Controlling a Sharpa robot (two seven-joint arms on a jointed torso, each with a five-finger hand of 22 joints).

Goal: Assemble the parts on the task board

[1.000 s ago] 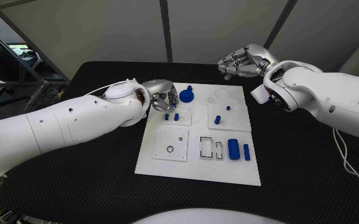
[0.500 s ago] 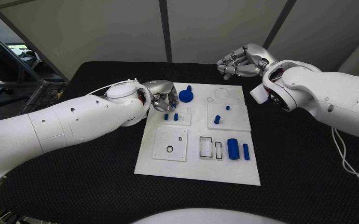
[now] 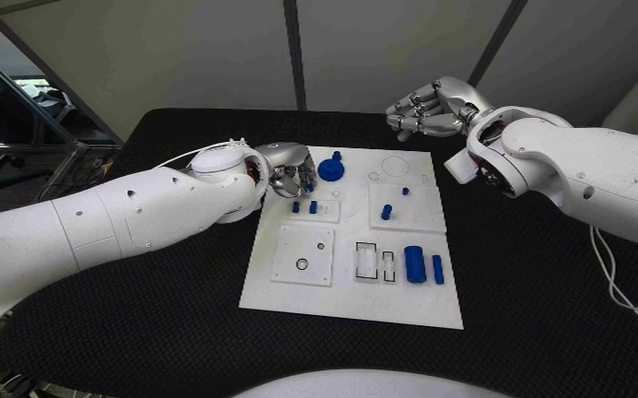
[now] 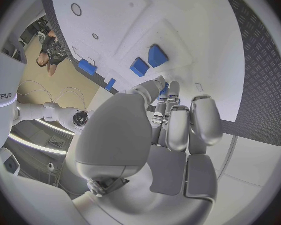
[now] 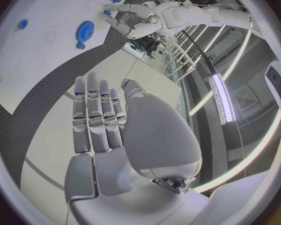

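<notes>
A smooth white plastic board (image 3: pixel 399 301) lay on a rough black mat (image 3: pixel 532 306), beside glossy metallic hands (image 3: pixel 428 111).

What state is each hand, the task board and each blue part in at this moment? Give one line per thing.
Left hand: fingers curled, low over the task board's left edge.
Right hand: raised, holding nothing.
Task board: flat on the table.
Blue gear: on the board.
Blue cylinder: lying flat.

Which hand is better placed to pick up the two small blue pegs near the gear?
Left. The left hand hovers over the board's left edge, right beside the pegs and gear. The right hand hangs beyond the board's far edge, away from them.
</notes>
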